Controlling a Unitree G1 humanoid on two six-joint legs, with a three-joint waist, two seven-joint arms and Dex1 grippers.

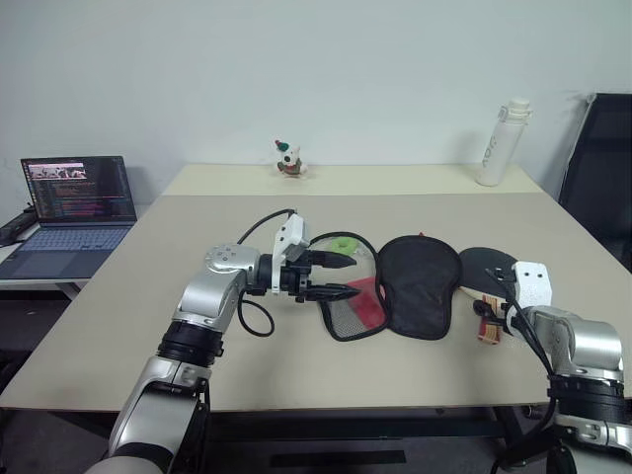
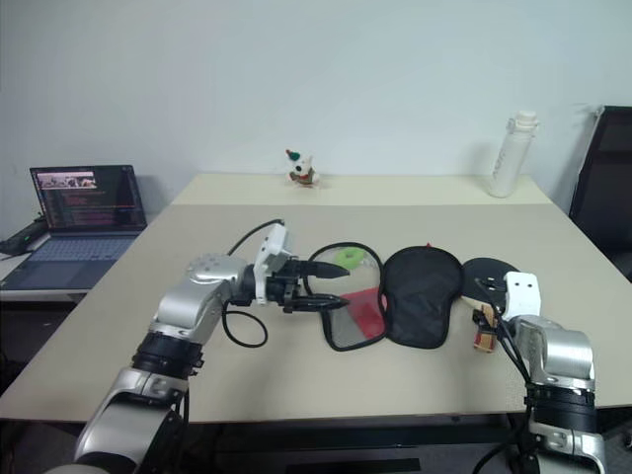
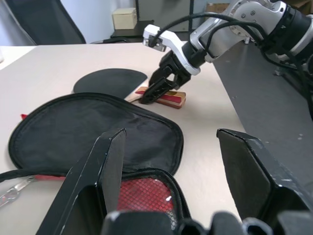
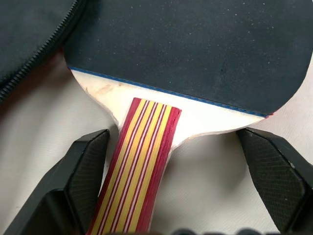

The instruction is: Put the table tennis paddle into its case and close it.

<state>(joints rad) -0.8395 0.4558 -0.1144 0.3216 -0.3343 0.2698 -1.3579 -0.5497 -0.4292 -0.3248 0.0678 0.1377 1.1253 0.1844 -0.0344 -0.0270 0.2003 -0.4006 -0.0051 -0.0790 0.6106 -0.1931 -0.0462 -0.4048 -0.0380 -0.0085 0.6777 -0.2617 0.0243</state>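
My right claw (image 4: 166, 196) stood wide, its fingers straddling the table tennis paddle (image 4: 190, 54) handle without gripping. My left claw (image 1: 341, 276) hung spread at nine o'clock of the case (image 1: 420, 281), which lay unzipped on the tabletop (image 1: 148, 296), paddle at its three o'clock.

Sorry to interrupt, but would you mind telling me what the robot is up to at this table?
It is packing a table tennis paddle into its case, which lies unzipped and spread open on the table. The right claw is open, with the paddle's handle between its fingers and not yet gripped. The left claw hovers open at the case's mesh flap.
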